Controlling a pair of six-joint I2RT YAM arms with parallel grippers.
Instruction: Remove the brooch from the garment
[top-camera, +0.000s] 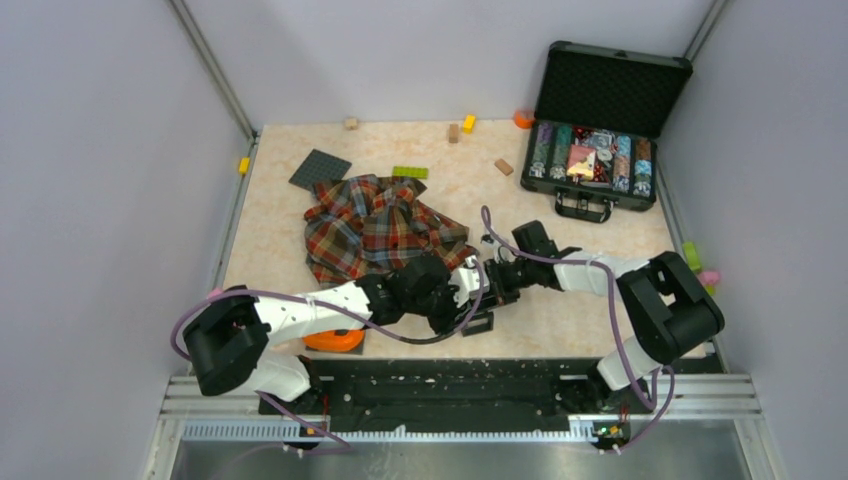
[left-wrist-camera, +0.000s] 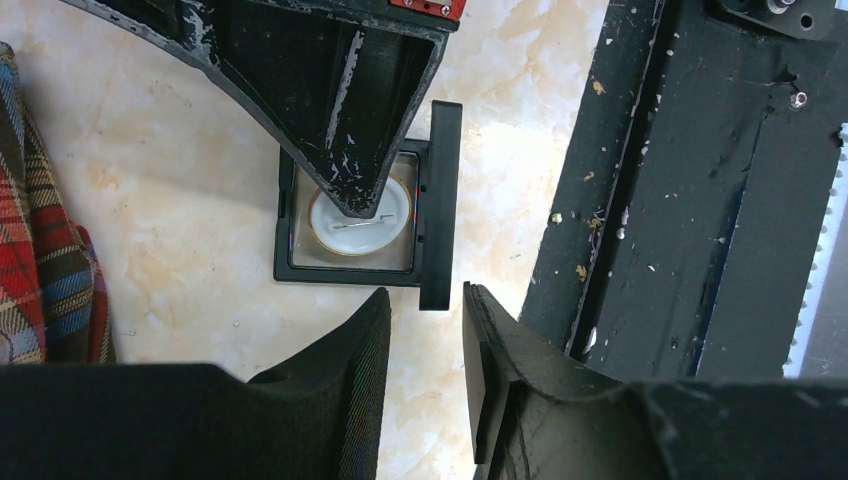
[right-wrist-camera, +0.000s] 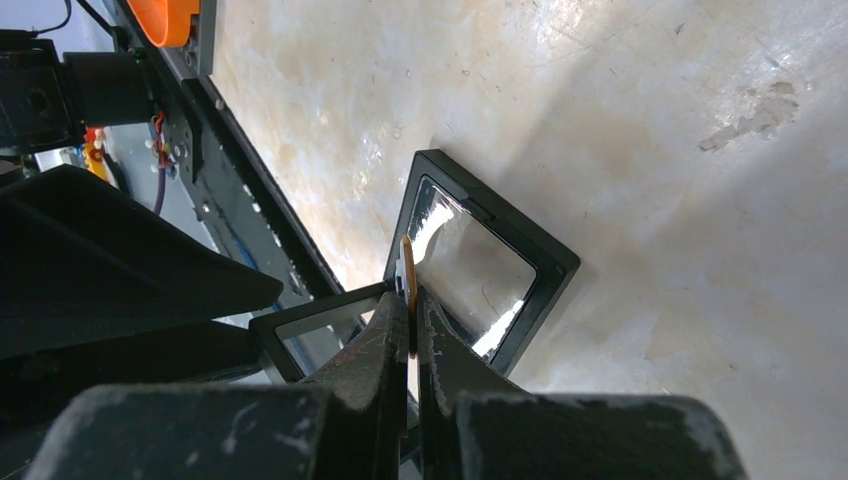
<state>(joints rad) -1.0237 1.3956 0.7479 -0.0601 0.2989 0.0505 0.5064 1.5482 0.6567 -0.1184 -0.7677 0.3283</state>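
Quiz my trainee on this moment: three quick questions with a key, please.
1. True or false: the brooch is off the shirt.
2. Which gripper pinches it? A) left gripper B) right gripper
3. Fill in: the brooch is held over the black ____.
Key: 1 true; 2 B; 3 tray.

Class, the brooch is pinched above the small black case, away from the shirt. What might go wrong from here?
The right gripper pinches the brooch only by its thin edge, so it may slip or tip on release. The partly open left gripper is right at the raised lid of the case and might knock it.
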